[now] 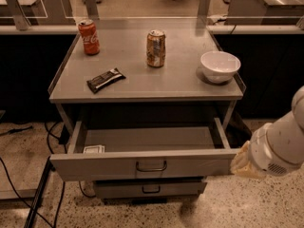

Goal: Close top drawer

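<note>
One wide grey metal top drawer [114,164], with a flat front and a small dark loop handle [151,166] at centre. It is pulled well out from under the grey metal surface [180,82], its tray open to view. Contents: a small flat white item [93,149] in the front left corner, apparently lying below the rim.

One cream-coloured pincer [243,162] on a white arm [280,146], at the right end of the drawer front. Whether it touches that corner or sits just beside it cannot be told. Released or clenched: cannot tell.

One narrower grey drawer [149,188] below, set far back behind the top front.

Four items on the surface:
- Red cola can [89,37], upright, near the back left corner.
- Orange patterned can [156,48], upright, near the centre of the surface.
- White ceramic bowl [220,66], near the right edge.
- Dark wrapped snack bar [106,80], lying flat toward the front left corner.

Step in hand, as judged: pushing the front panel home.

Handling notes:
- Pressure at the right end alone would likely skew the drawer on its runners, so bear on the flat panel nearer the handle.
- Push level and straight toward the back edge until the front sits flush under the surface's front edge.
- Ease off near the end, since a slam could jolt the upright cans.
- Stay clear of the loop so nothing snags.
</note>
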Available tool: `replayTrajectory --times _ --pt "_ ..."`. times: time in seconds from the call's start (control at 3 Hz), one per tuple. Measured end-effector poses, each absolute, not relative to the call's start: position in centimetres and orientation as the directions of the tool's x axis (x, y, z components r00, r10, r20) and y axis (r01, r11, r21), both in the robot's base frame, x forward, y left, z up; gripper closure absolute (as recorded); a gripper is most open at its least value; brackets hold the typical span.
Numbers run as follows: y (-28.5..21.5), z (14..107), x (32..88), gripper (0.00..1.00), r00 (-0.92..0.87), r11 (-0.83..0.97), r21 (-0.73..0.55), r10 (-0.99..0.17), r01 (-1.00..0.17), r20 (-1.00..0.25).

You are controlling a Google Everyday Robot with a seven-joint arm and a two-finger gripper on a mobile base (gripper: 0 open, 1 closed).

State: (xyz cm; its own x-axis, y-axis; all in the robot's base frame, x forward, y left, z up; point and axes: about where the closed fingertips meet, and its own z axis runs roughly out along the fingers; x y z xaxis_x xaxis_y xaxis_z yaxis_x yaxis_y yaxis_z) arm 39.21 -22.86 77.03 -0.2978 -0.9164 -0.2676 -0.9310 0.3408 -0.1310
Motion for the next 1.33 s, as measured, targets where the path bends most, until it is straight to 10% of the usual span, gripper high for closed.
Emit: replayTrajectory --times 1.33 --pt "-21.4 66.1 38.5 1.00 -0.219 0.284 -0.133 -0.904 -0.950 -0.367"
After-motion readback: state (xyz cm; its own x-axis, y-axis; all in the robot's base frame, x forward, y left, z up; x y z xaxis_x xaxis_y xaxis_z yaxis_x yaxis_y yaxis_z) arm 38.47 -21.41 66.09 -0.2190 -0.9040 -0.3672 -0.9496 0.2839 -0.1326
